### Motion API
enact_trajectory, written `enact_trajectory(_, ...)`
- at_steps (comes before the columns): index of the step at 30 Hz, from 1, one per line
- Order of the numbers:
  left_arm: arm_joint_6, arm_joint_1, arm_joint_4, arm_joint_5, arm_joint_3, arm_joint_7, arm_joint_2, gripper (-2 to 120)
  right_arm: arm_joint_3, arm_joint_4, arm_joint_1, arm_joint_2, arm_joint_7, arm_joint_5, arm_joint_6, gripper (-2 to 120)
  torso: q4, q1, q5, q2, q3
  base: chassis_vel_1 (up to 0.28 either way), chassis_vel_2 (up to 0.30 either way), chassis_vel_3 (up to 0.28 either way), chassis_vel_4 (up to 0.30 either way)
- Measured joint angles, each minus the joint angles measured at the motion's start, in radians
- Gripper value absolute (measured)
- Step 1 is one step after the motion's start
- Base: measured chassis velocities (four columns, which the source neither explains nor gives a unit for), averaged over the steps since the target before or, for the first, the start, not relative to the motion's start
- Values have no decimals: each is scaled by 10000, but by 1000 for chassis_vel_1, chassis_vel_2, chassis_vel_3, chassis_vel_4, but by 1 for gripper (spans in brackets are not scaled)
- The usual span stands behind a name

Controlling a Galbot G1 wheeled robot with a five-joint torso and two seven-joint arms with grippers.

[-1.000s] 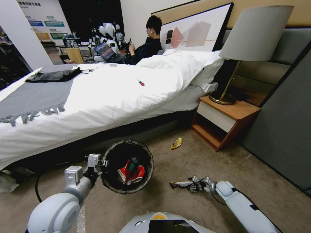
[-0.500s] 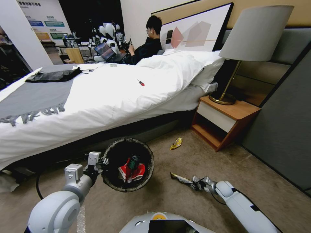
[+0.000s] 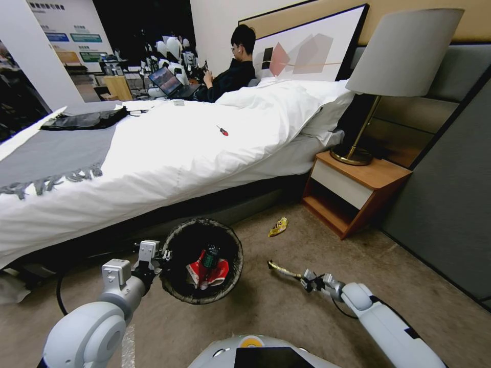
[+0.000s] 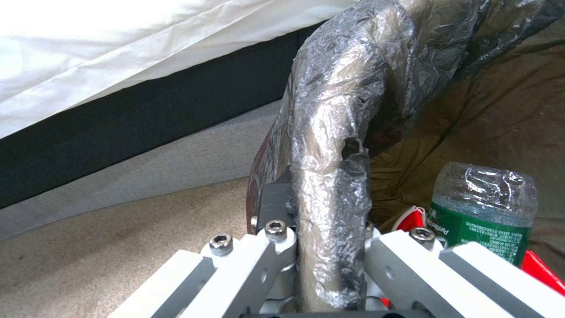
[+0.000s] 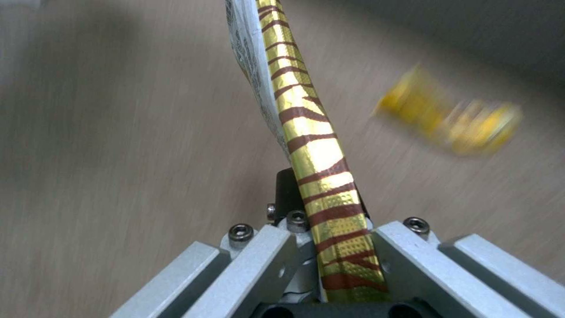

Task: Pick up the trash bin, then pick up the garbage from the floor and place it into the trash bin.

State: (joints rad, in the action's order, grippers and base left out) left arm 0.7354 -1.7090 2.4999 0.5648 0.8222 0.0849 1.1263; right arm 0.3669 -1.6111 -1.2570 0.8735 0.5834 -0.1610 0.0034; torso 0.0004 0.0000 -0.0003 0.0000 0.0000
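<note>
The trash bin, its rim wrapped in a dark bag liner, hangs off the floor in front of the bed. My left gripper is shut on its rim. Inside lie a red-and-white carton and a green-labelled plastic bottle. To the bin's right my right gripper is shut on a shiny gold-and-brown striped wrapper, held above the carpet. A second piece of garbage, a yellow wrapper, lies on the floor near the nightstand.
The bed runs along the left with a red-handled screwdriver on the duvet. A wooden nightstand with a lamp stands at the right beside a grey wall panel. Open carpet lies between bin and nightstand.
My right gripper has lifted the striped wrapper off the carpet and tilted it up toward the bin. The bin rose slightly in the left gripper.
</note>
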Motion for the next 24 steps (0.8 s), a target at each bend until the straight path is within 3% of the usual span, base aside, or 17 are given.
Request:
enact_trajectory(2,0,12,0,0,-22,23,-7,2,415,-1259,-209,-198,-323,-692,-512,0,-2,0,1,0,-1,0,0,0,0)
enact_trajectory(12,0,36,0,82,-38,75,-109,2,1179,-4192,-110,-696,-1115,-2882,-1627,0,-3,0,-3,0,-1,0,0,0,0)
enact_trajectory(24,0,123,0,296,-59,194,-268,2,439,-6662,1617,-1040,-2291,-4774,-3081,0,-2,-1,2,1,0,0,0,0,0)
